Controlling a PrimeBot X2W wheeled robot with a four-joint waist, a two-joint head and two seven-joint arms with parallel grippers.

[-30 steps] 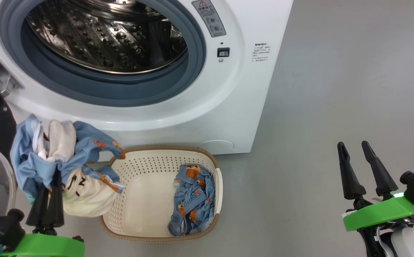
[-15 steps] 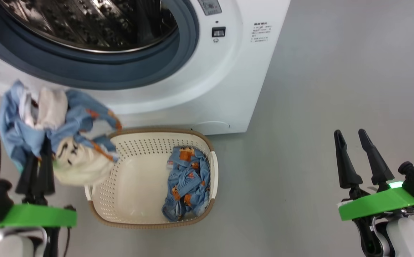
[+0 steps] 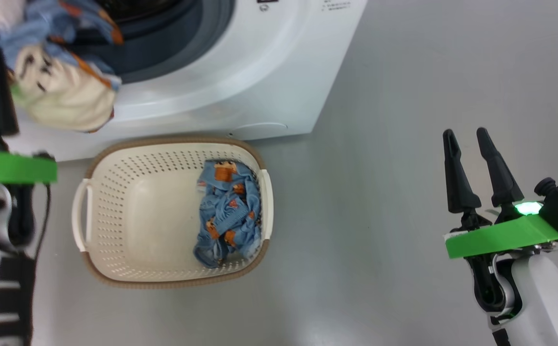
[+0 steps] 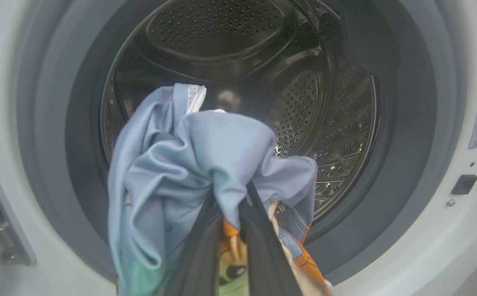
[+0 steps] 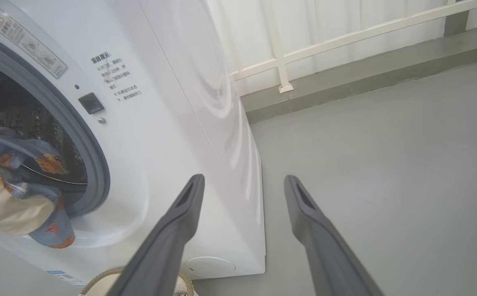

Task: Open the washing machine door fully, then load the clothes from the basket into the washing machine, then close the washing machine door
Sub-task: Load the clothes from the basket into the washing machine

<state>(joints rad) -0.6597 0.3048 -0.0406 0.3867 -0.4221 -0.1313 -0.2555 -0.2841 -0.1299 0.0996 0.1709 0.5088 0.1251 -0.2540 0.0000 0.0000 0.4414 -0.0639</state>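
Both fingers (image 4: 265, 255) of the left gripper (image 4: 231, 197) are pressed together on a bundle of clothes (image 4: 189, 164): light blue bear-print fabric with a cream piece (image 3: 62, 98). The bundle hangs just in front of the open mouth of the washing machine (image 3: 240, 67), before its steel drum (image 4: 300, 102). One more blue bear-print garment (image 3: 228, 211) lies in the basket (image 3: 134, 206), at its right side, on the grey floor (image 3: 403, 120) near the machine. The right gripper (image 3: 465, 132) stands well apart, fingers spread, holding nothing.

The clothes (image 3: 62, 91) are being blurred and cropped at the head view's upper left; the tips of the left gripper (image 4: 230, 213) are being hidden by them.
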